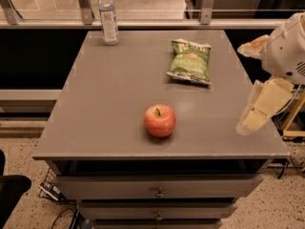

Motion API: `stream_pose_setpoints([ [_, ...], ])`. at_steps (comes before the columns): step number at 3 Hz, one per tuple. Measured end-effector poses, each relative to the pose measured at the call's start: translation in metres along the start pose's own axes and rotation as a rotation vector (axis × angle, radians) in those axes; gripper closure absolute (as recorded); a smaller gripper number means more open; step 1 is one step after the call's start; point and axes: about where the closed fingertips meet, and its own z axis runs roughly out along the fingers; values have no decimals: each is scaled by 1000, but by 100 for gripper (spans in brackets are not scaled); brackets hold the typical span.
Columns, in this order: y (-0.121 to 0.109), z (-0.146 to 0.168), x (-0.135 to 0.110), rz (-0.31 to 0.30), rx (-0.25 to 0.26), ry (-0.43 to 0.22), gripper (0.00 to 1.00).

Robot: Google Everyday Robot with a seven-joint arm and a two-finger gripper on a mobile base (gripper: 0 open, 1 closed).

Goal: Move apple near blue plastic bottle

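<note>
The red-orange apple (160, 120) with a short dark stem sits on the grey table (109, 104), toward the front and slightly right of centre. The blue plastic bottle (108, 17), clear with a white cap and label, stands upright at the far left corner of the table. My gripper (251, 119) hangs at the right edge of the table, right of the apple and well apart from it, below the white arm joint (286, 51). It holds nothing that I can see.
A green crinkled chip bag (189, 62) lies at the back right of the table. Drawers (157, 187) front the table below. A metal railing (143, 23) runs behind the table. A dark object (12, 190) is at the lower left on the floor.
</note>
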Motion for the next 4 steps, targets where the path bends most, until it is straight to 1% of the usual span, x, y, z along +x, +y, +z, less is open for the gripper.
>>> stream_pose_setpoints([
  [1, 10, 25, -3, 53, -43, -141, 0],
  [2, 18, 52, -1, 105, -76, -300, 0],
  [3, 21, 71, -7, 118, -84, -447, 0],
  [4, 25, 88, -21, 88, -79, -564, 0],
])
